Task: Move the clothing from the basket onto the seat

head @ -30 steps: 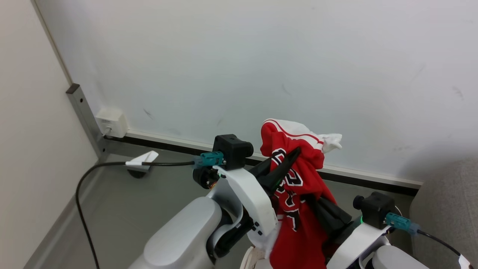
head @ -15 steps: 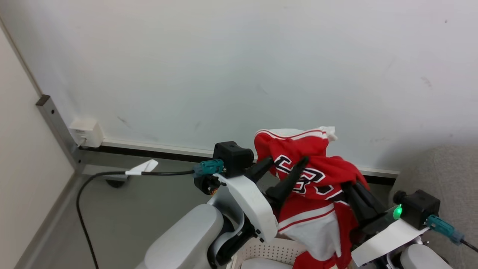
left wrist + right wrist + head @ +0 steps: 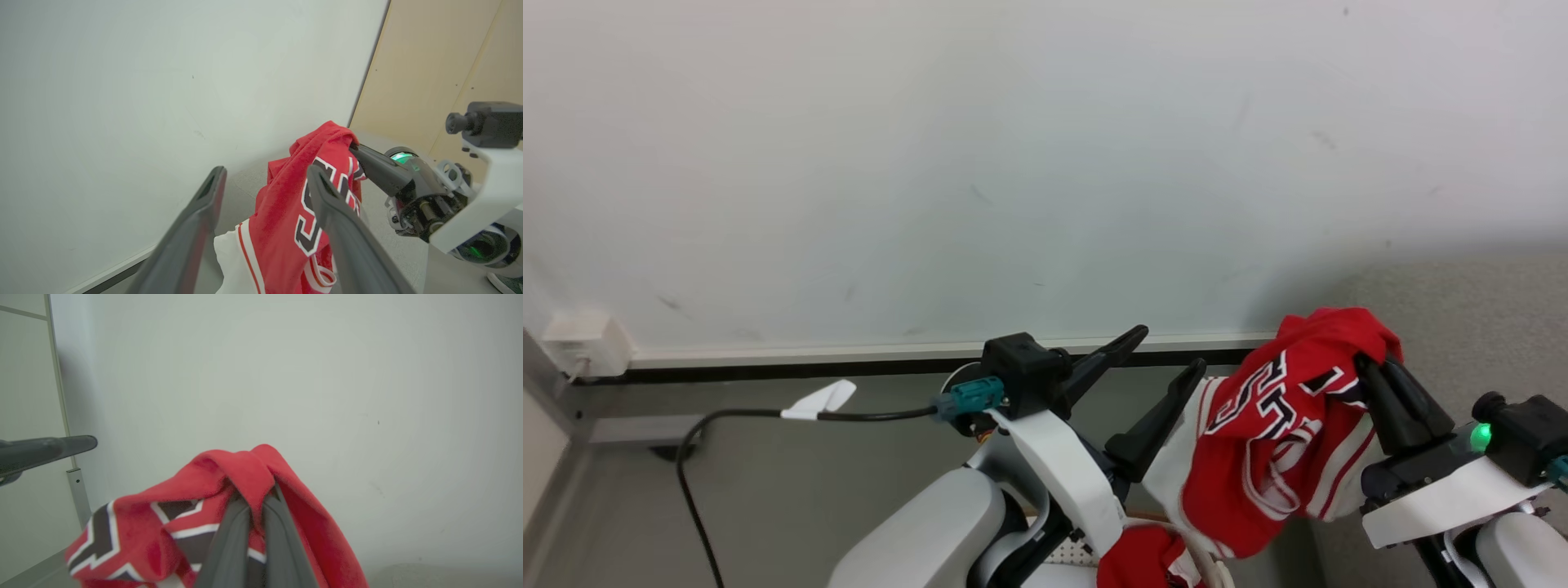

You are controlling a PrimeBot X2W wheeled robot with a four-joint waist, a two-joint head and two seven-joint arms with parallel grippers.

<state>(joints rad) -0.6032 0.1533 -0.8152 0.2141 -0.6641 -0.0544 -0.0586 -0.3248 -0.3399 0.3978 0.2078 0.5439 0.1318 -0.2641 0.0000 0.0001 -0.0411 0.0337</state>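
Black cable (image 3: pixel 752 414) trails over the floor at the left, running to the left arm. The left gripper (image 3: pixel 1168 347) stands with its two fingers spread wide and nothing between them, just left of the clothing (image 3: pixel 1258 457). Below it, at the near edge, a bit of the white basket (image 3: pixel 1066 557) shows with a second red garment (image 3: pixel 1139 559) bunched in it. The lifted piece, a red jersey with white stripes and black-and-white lettering, hangs in the air between the arms. The right gripper (image 3: pixel 1372 367) carries it, fingers pinched together on a fold at its top. Right of that, and farther off, lies the grey seat (image 3: pixel 1462 294), and the jersey does not yet touch it. The cloth looks light and limp: it folds over the fingers and droops in loose loops, so it will likely swing and drag as the arm travels. It seems neither fragile nor slippery. A pinch on a thick gathered fold, as here, should hold better than one on a single thin edge. The hanging tail could catch on the basket rim.
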